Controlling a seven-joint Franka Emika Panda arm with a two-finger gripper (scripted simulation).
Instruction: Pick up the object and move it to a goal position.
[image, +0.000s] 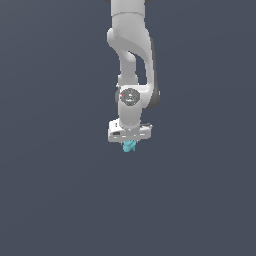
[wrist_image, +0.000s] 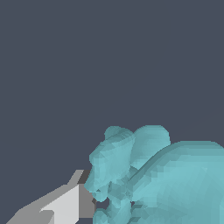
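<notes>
The relation that matters is how the cyan lumpy object (image: 130, 145) sits against the hand (image: 130, 143): in the exterior view it hangs directly beneath the white Panda hand, tucked up against its underside, with only a small turquoise nub showing below the hand's body; it is not off to either side, so the arm is pointing straight down onto it.

In the wrist view the object (wrist_image: 153, 179) fills a large part of the picture, very close to the camera; one grey-and-white finger (wrist_image: 65, 205) shows beside it, its inner end touching or all but touching the lumpy flank; the opposite finger is not visible, hidden behind the object or out of the picture.

The hand looks clenched on the object, judging by the one finger pressed to its side and the way the object sits right between the fingertips; the far contact cannot be confirmed.

The long axis of the object is hard to tell; it reads as a cluster of rounded lobes.

No goal marker shows in either view, and the plain dark background gives no clear cue whether the object rests on the counter or is lifted; so the direction of the carry cannot be told.
</notes>
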